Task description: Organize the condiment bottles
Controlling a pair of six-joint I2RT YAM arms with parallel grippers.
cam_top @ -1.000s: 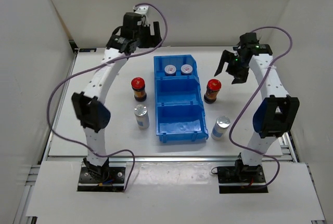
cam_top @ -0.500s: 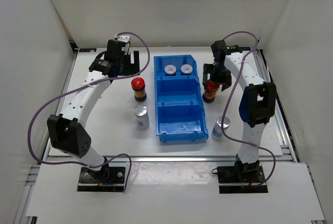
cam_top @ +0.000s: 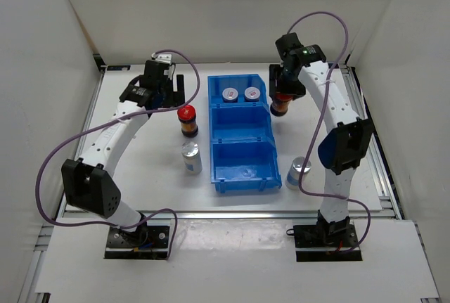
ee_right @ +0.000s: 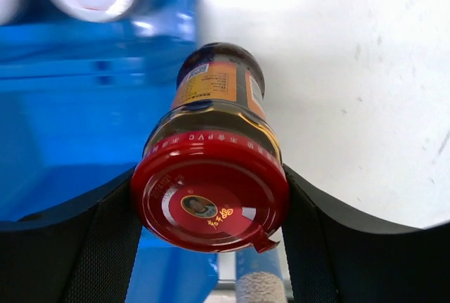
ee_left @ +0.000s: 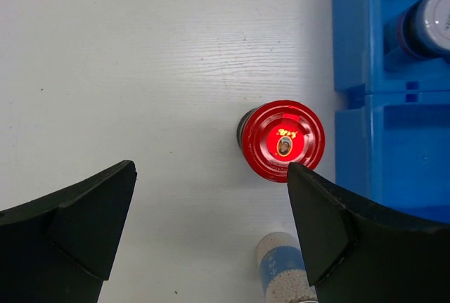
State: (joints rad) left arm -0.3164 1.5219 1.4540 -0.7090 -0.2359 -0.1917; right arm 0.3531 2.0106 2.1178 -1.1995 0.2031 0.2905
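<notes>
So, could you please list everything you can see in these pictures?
bin: one, blue, three compartments, mid-table.
white-capped bottles: two, in the bin's far compartment.
left red-capped bottle: one, dark, standing left of the bin.
right red-capped bottle: one, dark, gripped beside the bin's far right corner.
silver bottles: two, one each side of the bin.
table: one, white.
left pincer: black, open, above the left red-capped bottle.
right pincer: black, shut on the right red-capped bottle.

Left fingers (ee_left: 70,226) spread wide, pointing down, right fingers (ee_right: 91,247) clamped, seemingly raised
</notes>
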